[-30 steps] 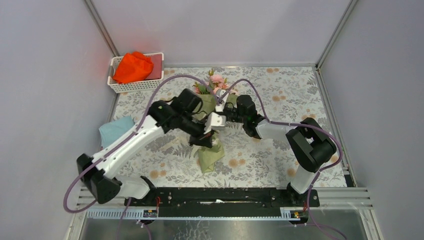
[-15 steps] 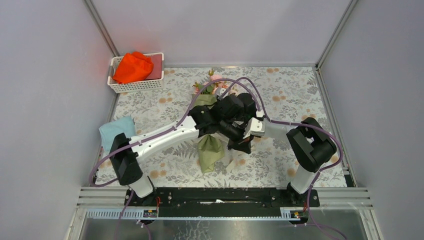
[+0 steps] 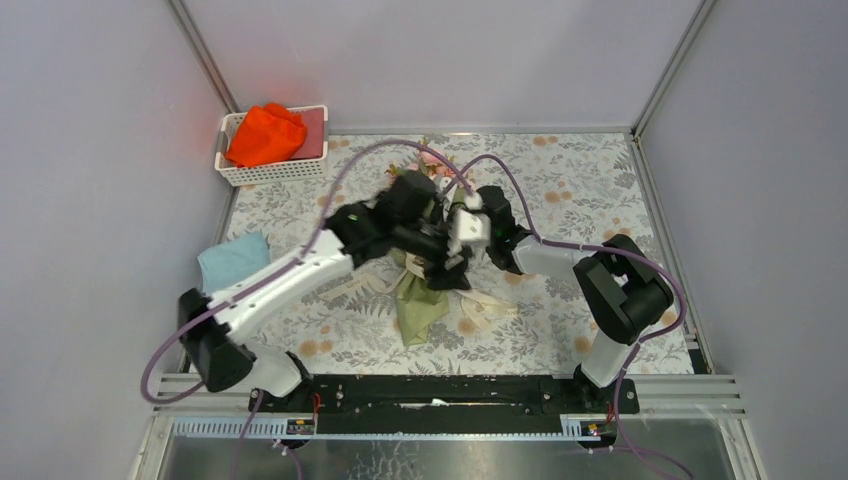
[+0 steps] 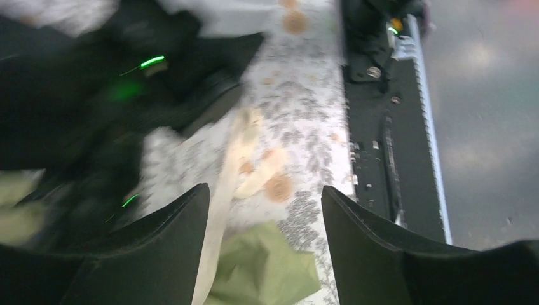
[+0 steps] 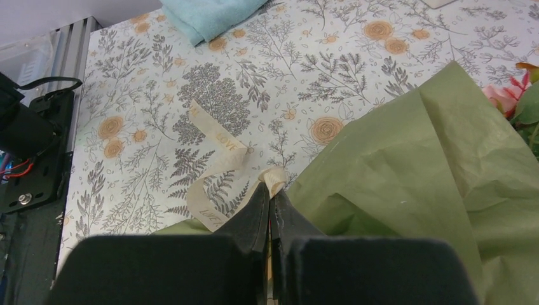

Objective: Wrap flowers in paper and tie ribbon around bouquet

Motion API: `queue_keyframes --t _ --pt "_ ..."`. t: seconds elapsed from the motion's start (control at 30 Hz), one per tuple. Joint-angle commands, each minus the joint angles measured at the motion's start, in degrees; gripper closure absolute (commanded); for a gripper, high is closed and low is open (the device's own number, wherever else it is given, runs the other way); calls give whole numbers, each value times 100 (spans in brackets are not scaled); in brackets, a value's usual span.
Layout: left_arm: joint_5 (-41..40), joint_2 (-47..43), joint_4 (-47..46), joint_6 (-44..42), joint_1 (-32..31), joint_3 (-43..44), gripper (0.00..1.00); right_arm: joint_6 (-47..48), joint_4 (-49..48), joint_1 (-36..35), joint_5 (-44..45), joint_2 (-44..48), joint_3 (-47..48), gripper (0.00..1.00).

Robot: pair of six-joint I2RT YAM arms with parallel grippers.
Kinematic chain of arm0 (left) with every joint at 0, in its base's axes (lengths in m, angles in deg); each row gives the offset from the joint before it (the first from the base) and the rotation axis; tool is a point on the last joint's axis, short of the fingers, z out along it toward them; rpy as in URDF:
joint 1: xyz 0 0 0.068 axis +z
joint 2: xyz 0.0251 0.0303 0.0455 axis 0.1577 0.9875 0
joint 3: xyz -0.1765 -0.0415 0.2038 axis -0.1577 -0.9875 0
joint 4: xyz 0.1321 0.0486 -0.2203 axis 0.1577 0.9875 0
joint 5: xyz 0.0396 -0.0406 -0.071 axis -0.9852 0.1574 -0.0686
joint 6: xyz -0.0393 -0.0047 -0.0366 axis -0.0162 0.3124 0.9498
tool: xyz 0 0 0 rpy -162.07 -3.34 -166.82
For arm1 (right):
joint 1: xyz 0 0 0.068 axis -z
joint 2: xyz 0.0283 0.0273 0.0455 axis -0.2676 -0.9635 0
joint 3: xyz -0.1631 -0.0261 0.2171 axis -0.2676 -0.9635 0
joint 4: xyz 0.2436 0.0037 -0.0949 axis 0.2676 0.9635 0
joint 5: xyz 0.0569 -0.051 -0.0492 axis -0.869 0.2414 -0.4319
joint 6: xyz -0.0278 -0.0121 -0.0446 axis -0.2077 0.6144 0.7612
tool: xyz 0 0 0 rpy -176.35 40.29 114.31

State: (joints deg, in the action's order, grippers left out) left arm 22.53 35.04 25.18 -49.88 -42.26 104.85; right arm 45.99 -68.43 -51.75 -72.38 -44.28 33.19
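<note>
Tying stage: the paper point(image 5: 407, 171) is already round the flowers point(image 5: 499, 98). I judge the ribbon point(image 5: 222, 141) is mid-tie, as no finished knot shows.
Left arm: it stretches from its near-left base to the middle of the bench point(image 3: 560, 190). The wrist is over the bouquet's waist and its camera looks across the bench to the right.
Left hand point(image 4: 264, 190): the jaws are wide and grip nothing. One ribbon strand runs lengthwise in the gap, close to one finger; the view is too blurred to tell whether it touches.
Bouquet point(image 3: 420, 305): it lies mid-bench with its long axis near to far. The narrow end points near, the roses point far, and it sits under both wrists.
Ribbon tails: one trails left of the cone and one right, both flat on the bench.
Right hand point(image 5: 271, 192): it is pinched tight on a fold of ribbon just beside the paper's edge. A loose loop lies on the bench beyond the fingertips.
Right arm: it is folded in from the right, with the wrist at the bouquet's right flank.
Deciding relation: the free strand lies straight ahead of the left hand, along its reach rather than across its jaws. That hand is the nearer one, but I judge it must centre the strand before closing.
</note>
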Motion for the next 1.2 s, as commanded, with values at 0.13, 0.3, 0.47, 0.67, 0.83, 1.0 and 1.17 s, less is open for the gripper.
queue_keyframes --t 0.13,0.3,0.47,0.67,0.83,1.0,1.17 --pt "311 -1734 -845 1279 2417 -1466 29 -34 -129 -361 310 -76 291 100" --pt "362 -2255 -1732 1723 3548 -2857 30 335 37 -645 421 -69 369 100" --pt "712 -2089 -2351 1526 4140 -3322 23 1385 -79 -703 176 90 66 100" --pt "1571 -1671 -1646 -651 4158 -3295 23 2433 504 -703 -371 68 254 100" --pt "1793 -1319 -1593 -1081 4113 -3160 33 3191 1377 -702 -363 101 591 100" --pt "1890 -1077 -1691 -1221 3920 -3097 37 3281 1506 -702 -406 69 691 100" --pt "1764 -875 -2607 -440 3859 -3109 43 3226 1388 -706 -414 47 688 100"
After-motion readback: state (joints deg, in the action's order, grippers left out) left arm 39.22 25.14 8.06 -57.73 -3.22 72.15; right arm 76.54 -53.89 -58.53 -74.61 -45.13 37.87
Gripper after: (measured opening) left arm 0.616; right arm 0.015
